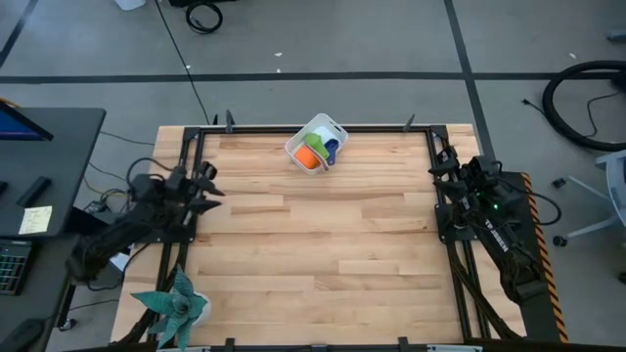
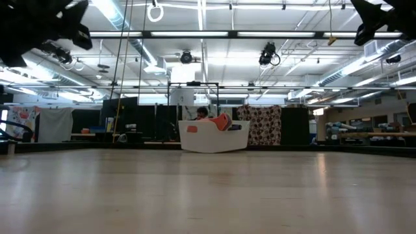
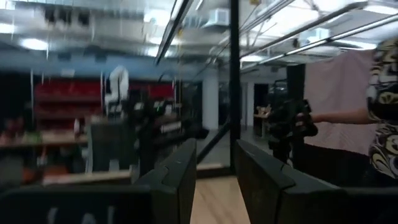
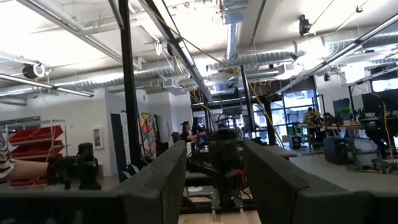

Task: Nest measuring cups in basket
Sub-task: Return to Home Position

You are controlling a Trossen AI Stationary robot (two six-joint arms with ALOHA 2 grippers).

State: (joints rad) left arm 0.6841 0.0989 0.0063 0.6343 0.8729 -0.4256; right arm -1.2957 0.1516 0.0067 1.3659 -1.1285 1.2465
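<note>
Sitting in basket (image 1: 327, 124): measuring cups (image 1: 310, 155); left arm (image 1: 147, 213), right arm (image 1: 486, 205) at sides.

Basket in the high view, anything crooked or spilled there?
The basket sits askew at the table's far edge, and an orange cup pokes tilted above its rim, so nesting looks incomplete. Nothing spilled. The left arm is moving at the left side and the right arm waits at its side.

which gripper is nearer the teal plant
Left. The left gripper sits at the table's left edge, same side as the teal plant; the right gripper is at the opposite edge.
</note>
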